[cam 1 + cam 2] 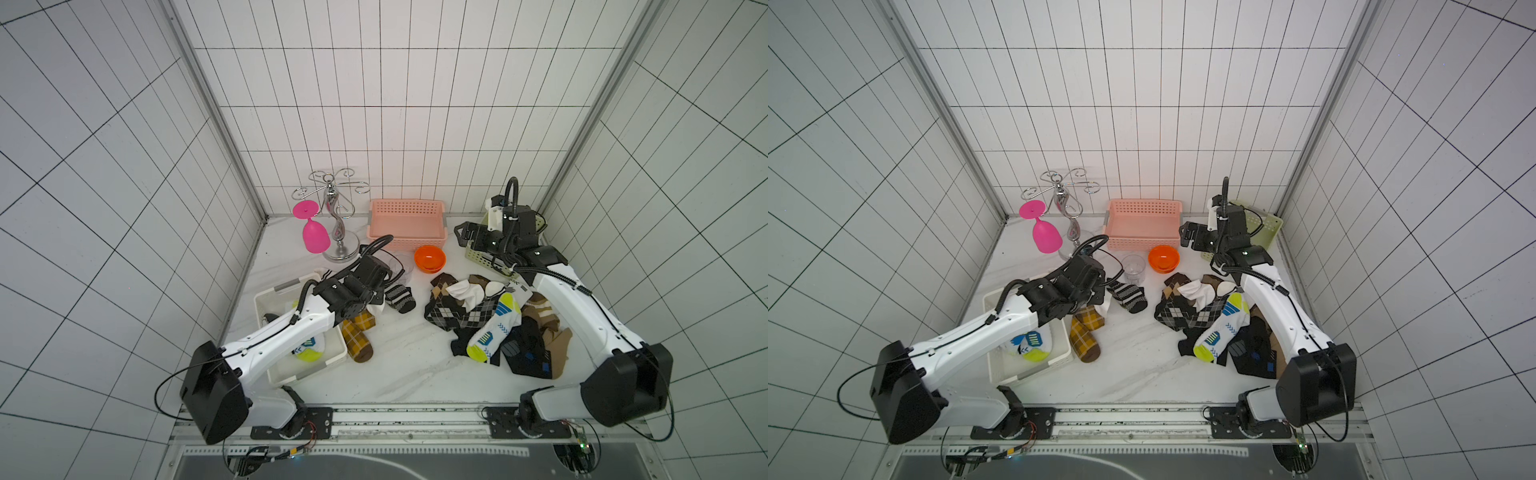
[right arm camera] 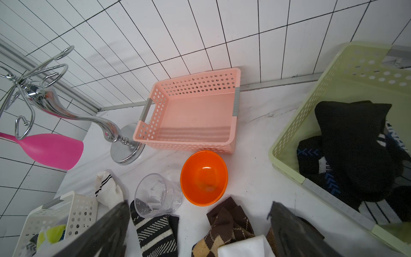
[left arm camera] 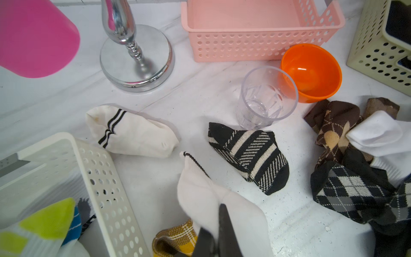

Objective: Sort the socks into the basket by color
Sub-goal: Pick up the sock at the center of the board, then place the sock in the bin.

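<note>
- Two grippers: left gripper point(image 3: 216, 241), lower centre of its wrist view, pinches a white sock point(image 3: 200, 195).
- Centre right in a top view, the right gripper point(image 1: 460, 236) spreads wide.

Bright, even light is given from above, and shadows are kept soft. Glare is seen on the chrome stand point(image 3: 135, 64). In both top views the tile lines point(image 1: 124, 166) are bowed toward the edges, and a pink cast is thrown at 12 o'clock. The right gripper point(image 2: 199, 205) is rendered blurred.
</note>
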`<state>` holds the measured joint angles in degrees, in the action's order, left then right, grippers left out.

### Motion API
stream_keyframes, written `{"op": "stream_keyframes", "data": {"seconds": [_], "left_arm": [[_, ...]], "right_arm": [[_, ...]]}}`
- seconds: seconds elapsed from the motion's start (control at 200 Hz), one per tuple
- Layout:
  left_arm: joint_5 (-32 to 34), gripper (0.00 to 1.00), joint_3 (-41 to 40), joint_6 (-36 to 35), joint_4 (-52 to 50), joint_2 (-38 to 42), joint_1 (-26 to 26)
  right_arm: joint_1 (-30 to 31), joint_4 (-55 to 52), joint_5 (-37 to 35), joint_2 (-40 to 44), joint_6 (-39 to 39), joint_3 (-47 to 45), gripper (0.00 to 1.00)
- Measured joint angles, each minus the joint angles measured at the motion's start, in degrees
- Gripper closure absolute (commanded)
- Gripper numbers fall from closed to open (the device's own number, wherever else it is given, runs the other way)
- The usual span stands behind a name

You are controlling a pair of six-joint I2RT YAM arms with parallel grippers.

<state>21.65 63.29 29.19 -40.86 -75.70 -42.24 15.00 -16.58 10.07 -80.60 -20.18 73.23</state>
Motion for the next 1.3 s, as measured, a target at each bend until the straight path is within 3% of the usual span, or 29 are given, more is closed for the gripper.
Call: {"op": "stream_keyframes", "data": {"seconds": [0.315,0.62,0.969,1.299], "left_arm": [[8.07,1.00,2.84,3.98,-6.62,12.48,0.68],[14.27,1.00,7.52,8.00,-18.67,17.75,5.33],[14.23,1.00,5.09,16.17,-29.86,22.56,7.91],[10.05,1.00,-6.12,24.02,-30.42,27.39,9.09]], "right_arm": [[2.75,-1.01,0.63,0.11,0.76,-0.44,0.00],[5.33,-2.27,1.62,0.20,2.23,-0.96,0.01],[6.93,-2.97,2.23,0.20,3.19,-3.56,0.00],[7.67,-3.50,2.27,0.20,3.93,-4.76,0.01]]}}
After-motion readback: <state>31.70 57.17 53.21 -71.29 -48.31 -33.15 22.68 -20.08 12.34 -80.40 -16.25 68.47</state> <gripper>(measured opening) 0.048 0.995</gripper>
